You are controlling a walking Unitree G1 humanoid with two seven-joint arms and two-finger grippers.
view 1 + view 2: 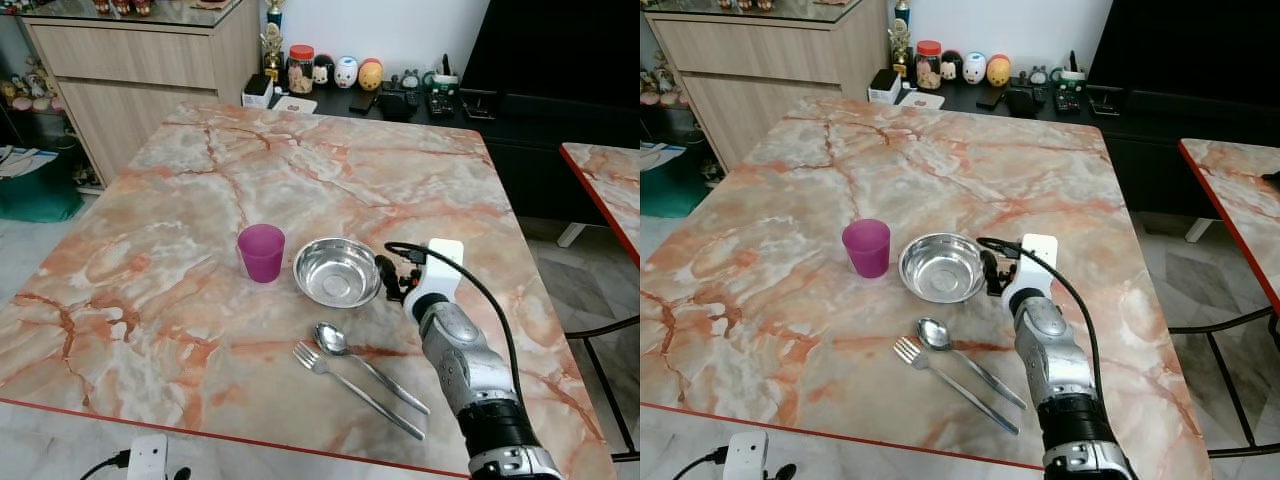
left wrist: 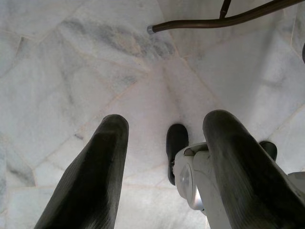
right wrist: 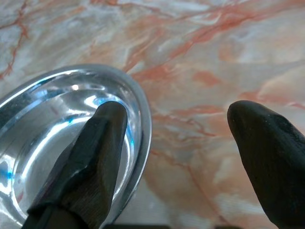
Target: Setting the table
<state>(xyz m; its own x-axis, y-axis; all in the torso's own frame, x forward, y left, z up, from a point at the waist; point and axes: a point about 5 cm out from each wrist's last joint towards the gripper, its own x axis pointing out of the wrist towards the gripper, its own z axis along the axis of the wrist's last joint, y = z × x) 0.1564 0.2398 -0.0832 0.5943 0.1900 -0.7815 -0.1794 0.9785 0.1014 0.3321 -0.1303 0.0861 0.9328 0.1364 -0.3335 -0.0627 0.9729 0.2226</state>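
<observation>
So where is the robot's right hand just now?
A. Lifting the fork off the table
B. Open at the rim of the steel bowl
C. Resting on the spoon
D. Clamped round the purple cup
B: the right hand is open at the right rim of the steel bowl, one finger over the bowl and the other over the marble table, while cup, fork and spoon lie apart from it.
</observation>
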